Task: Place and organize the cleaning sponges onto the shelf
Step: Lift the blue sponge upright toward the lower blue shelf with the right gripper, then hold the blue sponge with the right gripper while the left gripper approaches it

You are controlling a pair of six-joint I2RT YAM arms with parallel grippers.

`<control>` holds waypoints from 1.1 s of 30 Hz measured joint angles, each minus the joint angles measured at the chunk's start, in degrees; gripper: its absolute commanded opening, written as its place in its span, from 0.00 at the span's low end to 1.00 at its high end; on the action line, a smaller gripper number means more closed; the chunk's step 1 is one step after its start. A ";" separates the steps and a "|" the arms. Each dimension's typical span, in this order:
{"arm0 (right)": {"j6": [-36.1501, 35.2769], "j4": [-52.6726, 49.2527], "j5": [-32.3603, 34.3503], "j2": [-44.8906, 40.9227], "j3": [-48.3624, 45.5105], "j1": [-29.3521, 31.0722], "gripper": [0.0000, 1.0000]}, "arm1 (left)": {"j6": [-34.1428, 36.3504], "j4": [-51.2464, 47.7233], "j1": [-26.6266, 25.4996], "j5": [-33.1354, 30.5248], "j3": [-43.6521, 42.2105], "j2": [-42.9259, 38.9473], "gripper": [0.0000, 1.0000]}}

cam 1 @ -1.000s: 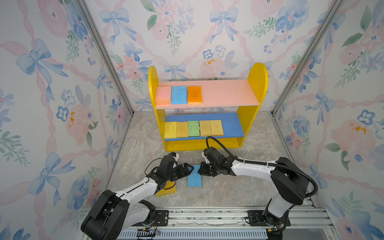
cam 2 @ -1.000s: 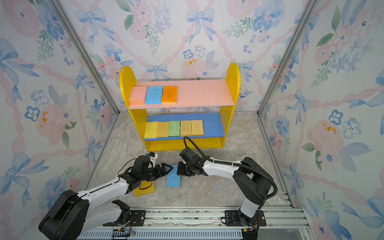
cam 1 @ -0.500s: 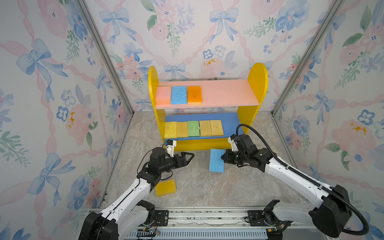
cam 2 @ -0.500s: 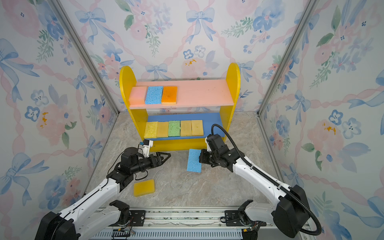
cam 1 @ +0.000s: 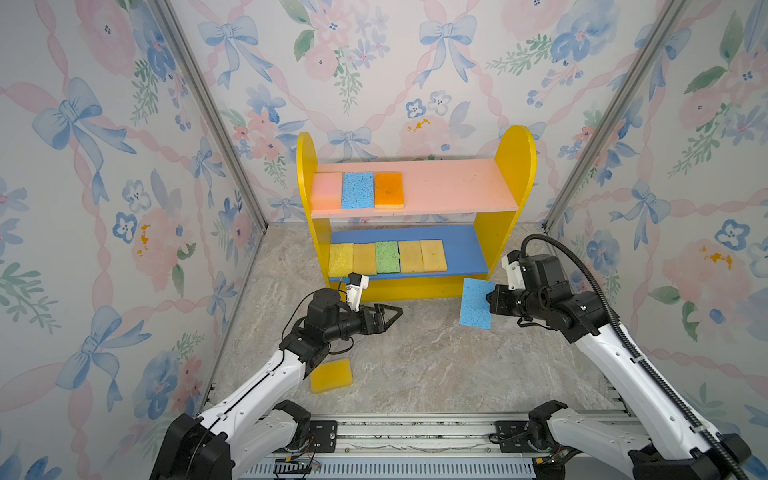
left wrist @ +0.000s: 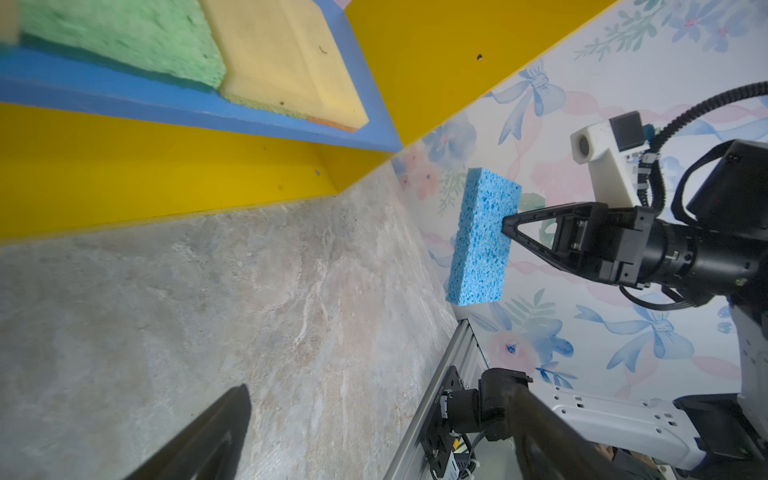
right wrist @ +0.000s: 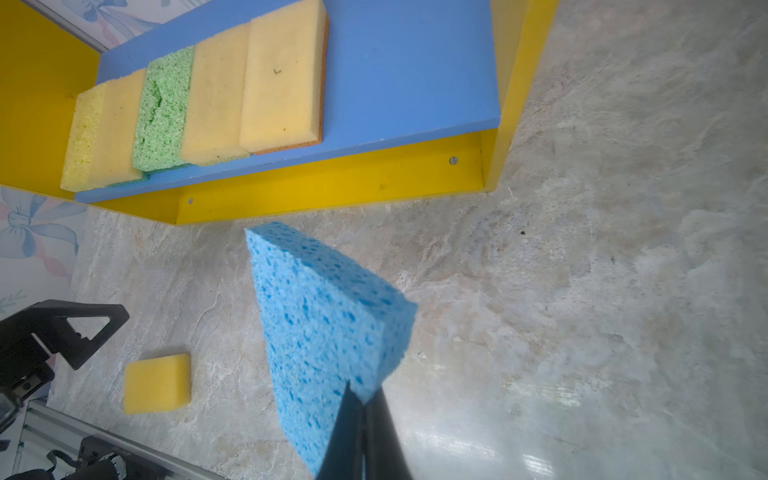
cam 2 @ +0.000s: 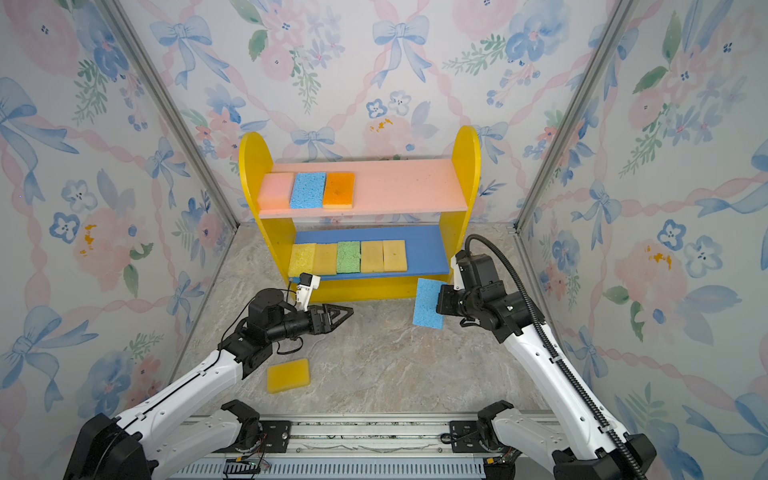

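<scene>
Blue foam is in the grip of the right tool (cam 1: 491, 300): its jaws are pressed almost together on one long edge of the held blue sponge (cam 1: 475, 303). That sponge hangs clear of the desk (cam 1: 415, 353), just in front of the right foot of the shelf (cam 1: 514, 166) and not touching it, broad face slanted toward the left tool in both top views. The right wrist view confirms the pinch at the sponge's near edge.

The left tool (cam 1: 398, 311) stands with jaws spread wide and nothing between them. It hovers over the desk before the left half of the shelf, pointing toward the held blue sponge, well apart from it.

On the pink upper board (cam 1: 449, 187), three pads lie flat side by side at the left end: the pink sponge (cam 1: 326, 191) against the left panel (cam 1: 306, 166), then the shelved blue sponge (cam 1: 357, 190), then the orange sponge (cam 1: 389, 190).

On the blue lower board (cam 1: 463, 253), five pads lie in a touching row from the left panel: the pale yellow sponge (cam 1: 340, 259), the first tan sponge (cam 1: 365, 258), the green sponge (cam 1: 387, 257), the second tan sponge (cam 1: 410, 256) and the third tan sponge (cam 1: 433, 255). The third shows an orange-brown underlayer in the right wrist view.

The loose yellow sponge (cam 1: 331, 376) lies flat on the desk near the front rail (cam 1: 415, 432), just beside the left arm's (cam 1: 270, 374) forearm.

A small marking on the black bracket (left wrist: 440, 419) at the rail cannot be read.
</scene>
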 measured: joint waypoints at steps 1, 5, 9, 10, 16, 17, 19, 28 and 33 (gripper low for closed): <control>-0.74 -0.44 -0.02 0.00 0.79 -0.09 0.04 | 0.50 0.13 -0.85 0.48 0.52 0.66 0.98; -4.37 -1.27 -3.10 0.04 3.76 -0.33 0.03 | 2.40 0.39 -3.61 2.19 2.54 3.10 0.98; -7.39 -1.49 -9.05 0.85 6.14 -0.59 0.03 | 3.34 1.22 -5.01 3.06 3.26 4.17 0.98; -7.85 -1.49 -10.47 1.11 6.38 -0.59 0.03 | 3.43 1.40 -5.25 3.10 3.26 4.28 0.98; -8.83 -0.87 -18.12 1.68 6.34 -0.59 0.03 | 4.04 1.57 -6.95 3.06 3.28 4.37 0.98; -8.81 -0.48 -19.19 1.68 6.21 -0.59 0.03 | 4.20 1.57 -7.13 3.04 3.28 4.37 0.98; -8.74 0.28 -20.90 1.68 5.70 -0.59 0.03 | 4.22 1.57 -7.17 3.04 3.28 4.35 0.98; -6.82 3.37 -25.27 1.62 2.73 -0.59 0.03 | 4.17 1.75 -7.26 2.58 3.30 2.80 0.98; -5.35 5.31 -26.77 1.51 1.57 -0.57 0.02 | 3.72 3.08 -7.61 2.38 3.30 2.69 0.98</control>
